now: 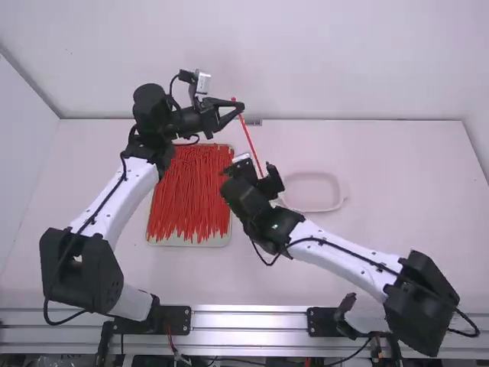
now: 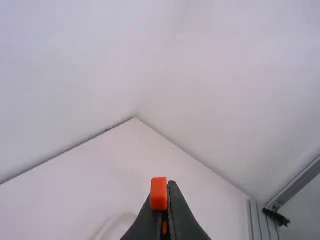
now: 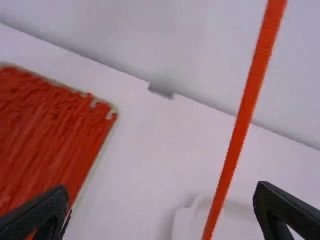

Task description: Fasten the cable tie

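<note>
Left gripper (image 1: pixel 234 105) (image 2: pixel 165 201) pinched tight on head of orange-red plastic cable tie (image 1: pixel 250 138) (image 2: pixel 159 193), held above table's far side. Strap slopes down to right gripper (image 1: pixel 258 173) (image 3: pixel 160 191), fingers spread wide, strap between them, gripping nothing. Flat pile of red ties (image 1: pixel 191 195) alongside on white table (image 1: pixel 397 176).

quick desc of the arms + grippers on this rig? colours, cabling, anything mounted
Left arm and right arm: white links, bulky black joints, thin black cables running along the links. Left gripper and right gripper: black, two tapered fingers each. A small pale camera box sits on the left wrist. No markings are legible.
</note>
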